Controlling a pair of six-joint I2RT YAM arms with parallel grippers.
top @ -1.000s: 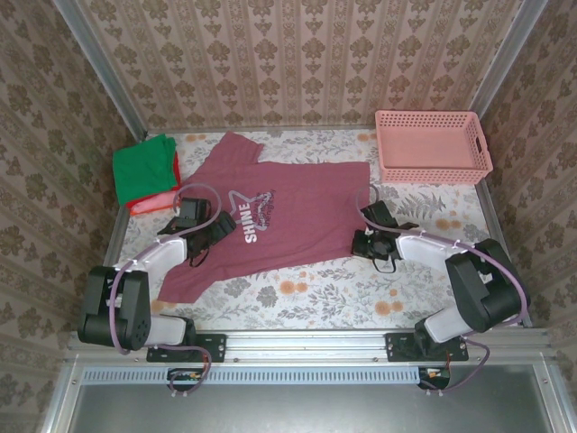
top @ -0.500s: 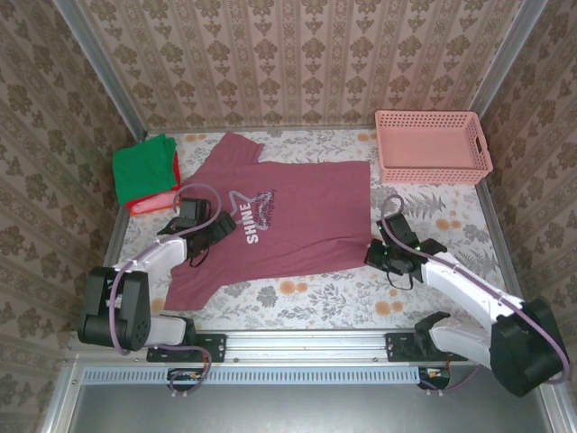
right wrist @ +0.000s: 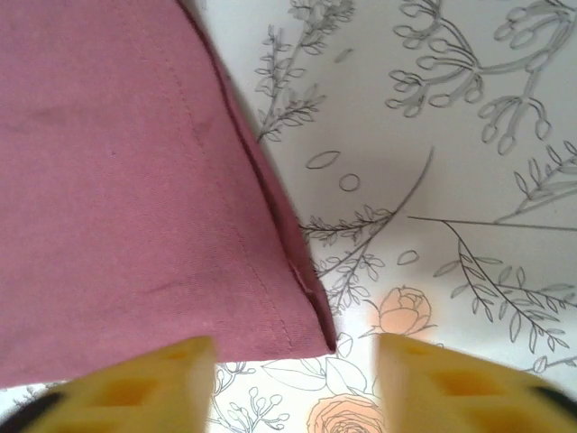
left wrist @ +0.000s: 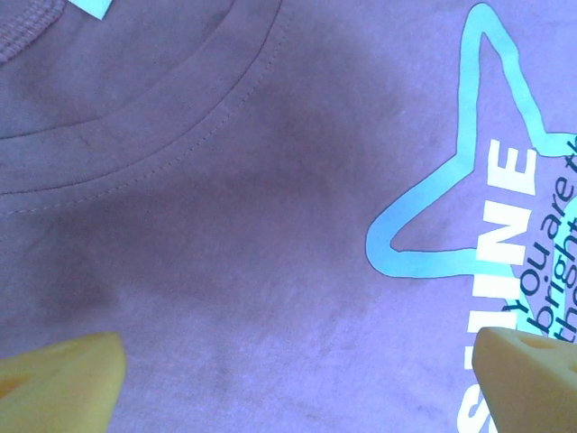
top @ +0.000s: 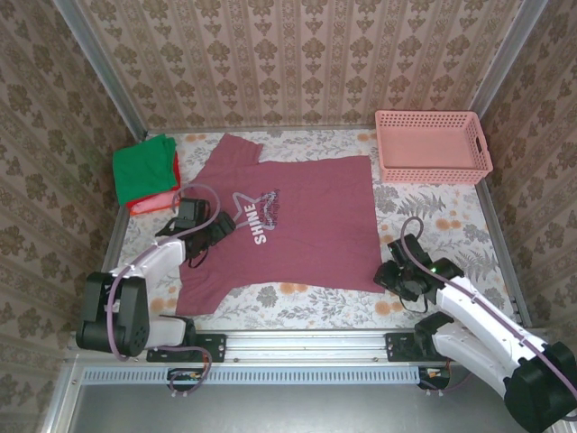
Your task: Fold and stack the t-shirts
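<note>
- I see the maroon t-shirt (top: 297, 221) spread flat at the centre of the floral table (top: 442, 221), print up.
- Left gripper (top: 221, 225) sits over the shirt at 9 o'clock, by the collar (left wrist: 135, 135) and the star print (left wrist: 469, 180). Its jaws are spread wide.
- Right gripper (top: 388, 275) is at 4 o'clock. Its jaws are apart, straddling the shirt's hem corner (right wrist: 311, 320).
- Green t-shirt (top: 144, 167) lies folded on the red one (top: 149, 204) at 10 o'clock.
- Pink basket (top: 433, 171) is at 2 o'clock.

On the maroon t-shirt (top: 306, 225), mid-frame in the top view, I read SHINE (top: 259, 225) in white capitals. At the right edge of my left wrist view, smaller dark script (left wrist: 541, 302) beside it reads "you are th", "bright", "the", cut off by the frame.
</note>
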